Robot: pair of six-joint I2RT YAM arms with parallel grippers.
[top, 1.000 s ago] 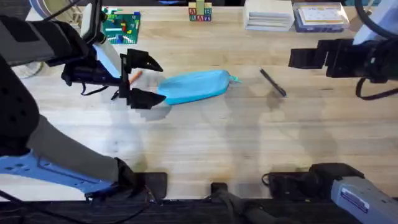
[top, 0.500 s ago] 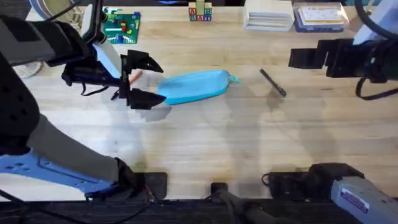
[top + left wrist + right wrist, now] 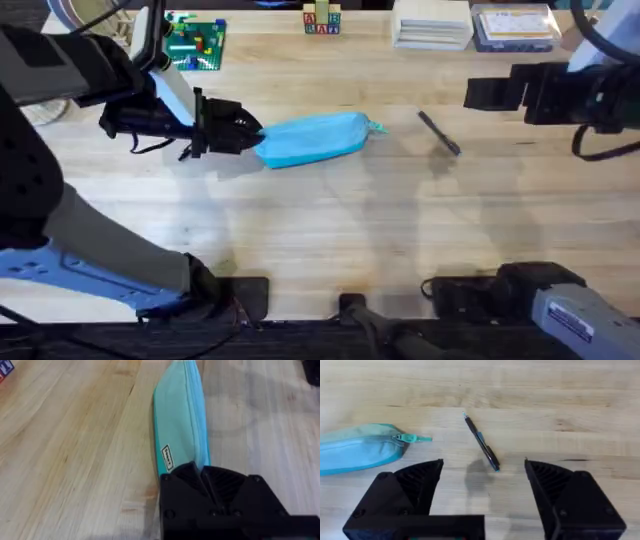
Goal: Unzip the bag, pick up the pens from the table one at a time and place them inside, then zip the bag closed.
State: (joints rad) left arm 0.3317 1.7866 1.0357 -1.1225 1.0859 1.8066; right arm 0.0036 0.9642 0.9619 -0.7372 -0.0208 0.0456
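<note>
Pale plank counter [image 3: 330, 220] runs out ahead of me, with a green brick plate [image 3: 196, 42], some lettered blocks [image 3: 321, 21] and flat boxes [image 3: 432, 24] along its far edge. My left gripper [image 3: 243, 131] is clenched on the near end of the bag [image 3: 312, 138]; in my left wrist view the black fingers [image 3: 200, 480] sit pinched together on the blue fabric, and the bag [image 3: 180, 415] stretches straight away from them. Its zipper runs the length of the top, and as far as I can see it is drawn fully shut, with the teal pull tab [image 3: 415, 438] at the end farthest from my left gripper. I cannot see inside, so I cannot say what, if anything, it holds; it lies fairly flat.

I judge the pouch to be light, soft and floppy: it will bunch and slide on the wood if I tug the tab without an anchor, so pinning this end looks right to me. The tab is small and will want a precise fingertip pinch.

My right gripper [image 3: 485, 477] is spread wide and grasping nothing, hovering over the counter. The black pen [image 3: 481, 448] lies just ahead of it between its fingers, slanted, apart from the bag and beyond the tab end. That pen looks thin, stiff and smooth, likely to roll; I would take it across its middle.
</note>
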